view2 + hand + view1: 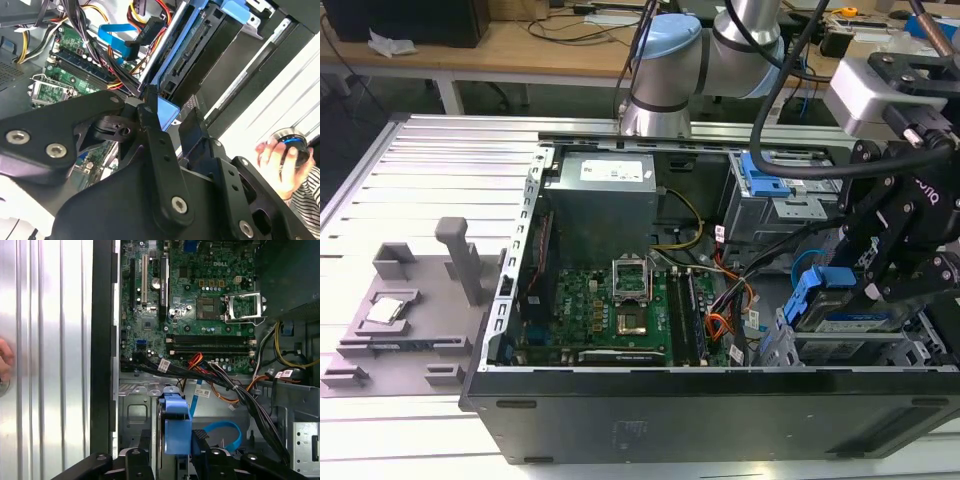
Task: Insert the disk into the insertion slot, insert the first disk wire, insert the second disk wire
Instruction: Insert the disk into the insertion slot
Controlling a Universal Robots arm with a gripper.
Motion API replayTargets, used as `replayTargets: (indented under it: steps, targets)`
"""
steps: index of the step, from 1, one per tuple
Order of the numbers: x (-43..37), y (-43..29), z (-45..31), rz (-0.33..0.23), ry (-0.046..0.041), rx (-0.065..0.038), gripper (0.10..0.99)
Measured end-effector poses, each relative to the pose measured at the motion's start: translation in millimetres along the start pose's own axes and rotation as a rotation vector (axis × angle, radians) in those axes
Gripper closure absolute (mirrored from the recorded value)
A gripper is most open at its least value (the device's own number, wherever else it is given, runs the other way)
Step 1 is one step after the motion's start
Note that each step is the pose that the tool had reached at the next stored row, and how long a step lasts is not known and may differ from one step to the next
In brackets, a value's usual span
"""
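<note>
The disk (848, 318), silver-grey in a bright blue carrier, lies in the insertion slot (860, 350) of the grey drive cage at the case's near corner, on the exterior view's right. My gripper (840, 285) is part open around the carrier's blue end tab (176, 426), with a finger on each side (169, 111). The second disk wire (226, 433), a smooth blue loop, hangs free beside the tab (116, 35). The first disk wire (198, 361), orange, red and black strands, runs loose over the motherboard edge to a dark plug (150, 26).
A grey metal box with a blue latch plate (765, 185) stands behind the cage. The motherboard (610, 305) and power supply (600, 195) fill the case. A grey fixture plate (410, 310) lies at the exterior view's left. A person's hand (275, 155) holds a round controller.
</note>
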State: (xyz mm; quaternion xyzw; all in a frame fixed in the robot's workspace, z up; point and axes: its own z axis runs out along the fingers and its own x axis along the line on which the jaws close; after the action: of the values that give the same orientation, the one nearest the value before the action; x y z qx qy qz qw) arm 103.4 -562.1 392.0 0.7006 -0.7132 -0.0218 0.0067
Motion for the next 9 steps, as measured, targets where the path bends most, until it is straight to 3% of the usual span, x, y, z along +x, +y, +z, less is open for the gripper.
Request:
replayTargets:
  steps: [6,9]
  targets:
    - [0.0,0.0,0.5,0.000,0.0001,0.000,0.647]
    - [-0.1,0.2,-5.4,0.000,0.0006,0.000,0.647]
